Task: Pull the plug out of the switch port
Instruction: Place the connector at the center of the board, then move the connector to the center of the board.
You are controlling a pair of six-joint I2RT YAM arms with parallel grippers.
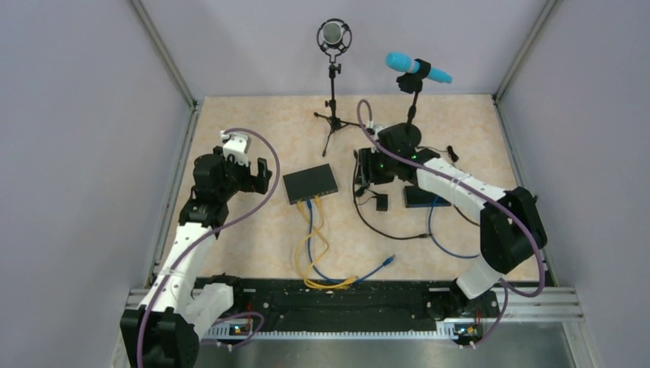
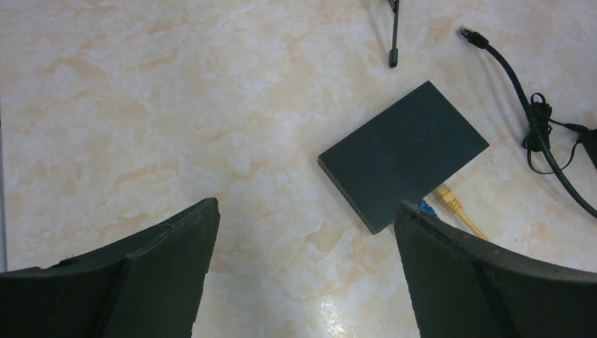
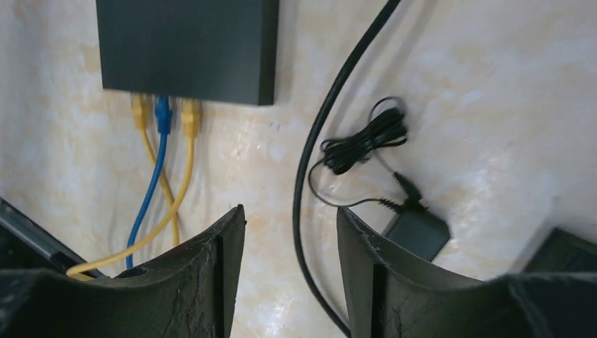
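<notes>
1. Right gripper (image 3: 290,210): fingers parted, empty, low beside switch (image 3: 186,46).
2. Left gripper (image 2: 306,205): spread wide, empty, raised left of switch.
3. Plugs (image 3: 163,113): seated in switch's near edge; black cable (image 3: 310,162) alongside.

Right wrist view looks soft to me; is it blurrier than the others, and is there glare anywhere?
Right wrist view: yes, slightly soft, the flat black rectangular box and yellow and blue plugs fuzzy; left wrist view: sharp, one glare spot on the beige marbled table; top external view: even light, crisp.
</notes>
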